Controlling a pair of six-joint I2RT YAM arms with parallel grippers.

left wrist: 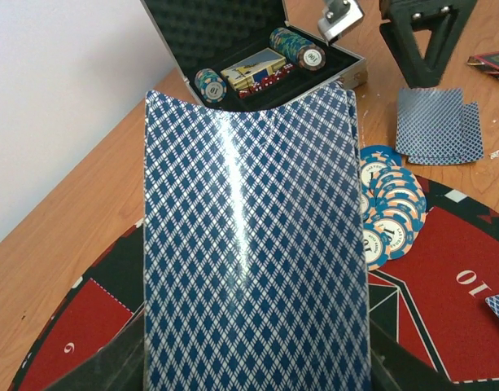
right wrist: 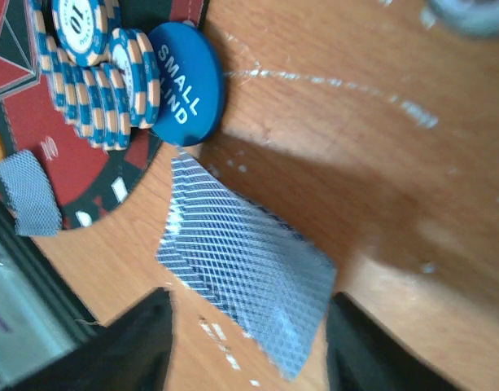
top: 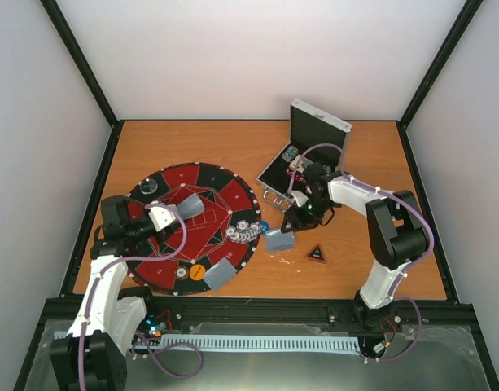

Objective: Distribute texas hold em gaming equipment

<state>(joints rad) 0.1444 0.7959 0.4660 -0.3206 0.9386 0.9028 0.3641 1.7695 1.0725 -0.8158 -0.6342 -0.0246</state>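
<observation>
Quick tally: three card bunches (top: 192, 205) (top: 219, 275) (top: 279, 240), one fanned row of chips (top: 245, 230), two chip stacks (left wrist: 210, 84) (left wrist: 300, 46) in one case (top: 318, 126), one blue disc (right wrist: 184, 90), one yellow disc (top: 198, 270), one triangle marker (top: 316, 254), one round mat (top: 233, 183).

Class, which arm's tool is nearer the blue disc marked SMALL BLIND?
Right. The right tool hovers open over the cards lying just beside the blue disc; the left tool is across the mat, gripping a deck.

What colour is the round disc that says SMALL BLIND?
The round disc is blue with white letters, clearest in right wrist view.
</observation>
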